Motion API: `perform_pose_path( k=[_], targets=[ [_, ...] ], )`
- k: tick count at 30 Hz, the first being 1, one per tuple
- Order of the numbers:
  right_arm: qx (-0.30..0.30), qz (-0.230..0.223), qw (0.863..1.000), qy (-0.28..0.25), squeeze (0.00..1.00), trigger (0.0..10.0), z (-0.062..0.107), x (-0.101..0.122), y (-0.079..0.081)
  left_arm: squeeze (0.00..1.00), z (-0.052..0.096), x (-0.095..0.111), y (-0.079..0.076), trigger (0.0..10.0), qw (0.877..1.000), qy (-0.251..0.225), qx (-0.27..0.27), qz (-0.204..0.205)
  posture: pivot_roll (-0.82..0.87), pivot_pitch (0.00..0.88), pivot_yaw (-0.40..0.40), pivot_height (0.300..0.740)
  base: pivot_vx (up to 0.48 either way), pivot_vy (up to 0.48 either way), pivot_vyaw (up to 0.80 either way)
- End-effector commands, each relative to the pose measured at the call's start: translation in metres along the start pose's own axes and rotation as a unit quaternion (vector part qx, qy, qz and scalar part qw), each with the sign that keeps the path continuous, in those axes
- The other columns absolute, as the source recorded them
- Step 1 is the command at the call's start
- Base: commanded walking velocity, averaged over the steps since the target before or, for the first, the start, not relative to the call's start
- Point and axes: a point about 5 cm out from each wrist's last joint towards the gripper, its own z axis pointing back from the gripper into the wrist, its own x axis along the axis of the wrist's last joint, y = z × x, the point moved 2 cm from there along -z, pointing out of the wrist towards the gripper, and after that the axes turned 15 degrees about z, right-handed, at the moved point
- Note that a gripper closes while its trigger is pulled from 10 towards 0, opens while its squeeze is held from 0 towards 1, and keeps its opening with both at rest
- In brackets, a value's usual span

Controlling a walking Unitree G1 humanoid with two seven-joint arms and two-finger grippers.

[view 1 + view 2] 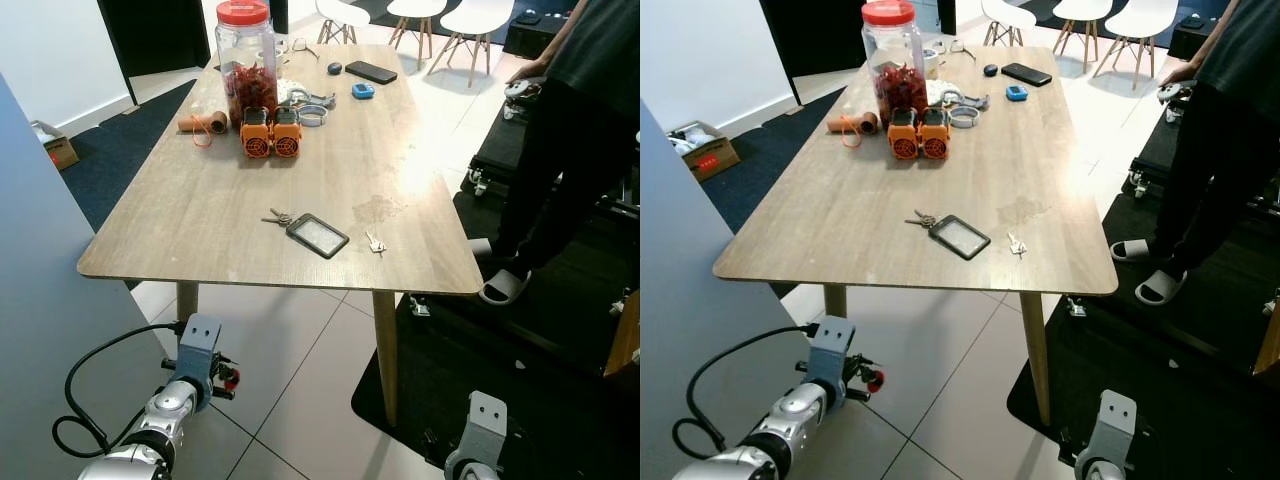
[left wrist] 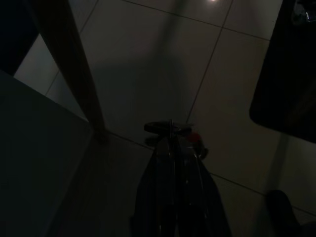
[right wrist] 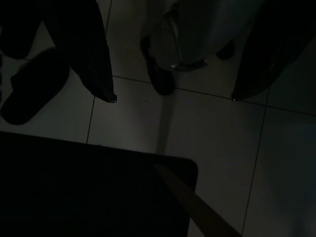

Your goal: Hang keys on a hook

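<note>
A bunch of keys point(image 1: 279, 216) lies on the wooden table point(image 1: 200, 230) near its front edge, joined to a black card holder point(image 1: 317, 236). A single small key point(image 1: 375, 243) rests just right of the holder. My left arm point(image 1: 185, 385) hangs low beside the table's front left leg; in the dark left wrist view, my left gripper point(image 2: 170, 127) is shut on a small dark object with a red part, pointing at the tiled floor. My right arm point(image 1: 482, 435) hangs at the lower right. My right gripper point(image 3: 173, 98) stands open above the floor tiles, fingers point(image 3: 101, 84) far apart.
A person point(image 1: 575, 120) stands at the table's right side on a black mat point(image 1: 540, 370). A red-lidded jar point(image 1: 246, 60), two orange devices point(image 1: 271, 133), a phone point(image 1: 371, 72) and small items crowd the far end. A grey panel point(image 1: 40, 300) rises at my left. White chairs point(image 1: 470, 20) stand behind.
</note>
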Motion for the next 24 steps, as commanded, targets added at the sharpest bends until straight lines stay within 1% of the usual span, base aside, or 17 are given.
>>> perform_pose_path(
  k=[1, 7, 9, 11, 16, 24],
  targets=[
    [0.001, -0.008, 1.000, 0.011, 0.00, 10.0, 0.001, -0.004, 0.001, 0.00, 0.002, 0.000, 0.004, 10.0, 1.000, -0.011, 0.009, -0.006, 0.04, 0.000, 0.018, 0.740, 0.000, 0.000, 0.00],
    [0.001, -0.006, 1.000, 0.015, 0.00, 10.0, 0.002, -0.009, 0.002, 0.00, 0.003, -0.005, 0.007, 10.0, 1.000, -0.003, 0.017, 0.009, 0.03, 0.000, 0.029, 0.740, 0.000, 0.000, 0.00],
    [-0.001, -0.006, 1.000, 0.025, 0.00, 10.0, 0.004, -0.016, 0.002, 0.00, 0.004, -0.010, 0.003, 10.0, 1.000, 0.007, 0.004, 0.005, 0.02, 0.000, 0.041, 0.740, 0.000, 0.000, 0.00],
    [-0.005, -0.009, 0.999, 0.046, 0.00, 10.0, 0.006, -0.026, 0.002, 0.00, 0.004, -0.014, -0.001, 10.0, 1.000, 0.014, -0.006, -0.001, 0.02, 0.000, 0.044, 0.740, 0.000, 0.000, 0.00],
    [-0.004, 0.002, 0.999, 0.049, 0.00, 10.0, 0.008, -0.032, 0.003, 0.00, 0.003, -0.013, -0.006, 10.0, 1.000, 0.013, -0.021, -0.007, 0.02, 0.009, 0.049, 0.740, 0.000, 0.000, 0.00],
    [-0.007, 0.004, 0.999, 0.043, 0.00, 10.0, 0.009, -0.033, 0.006, 0.00, 0.002, -0.011, -0.005, 10.0, 1.000, 0.011, -0.016, -0.002, 0.02, 0.014, 0.054, 0.740, 0.000, 0.000, 0.00]
  ],
)
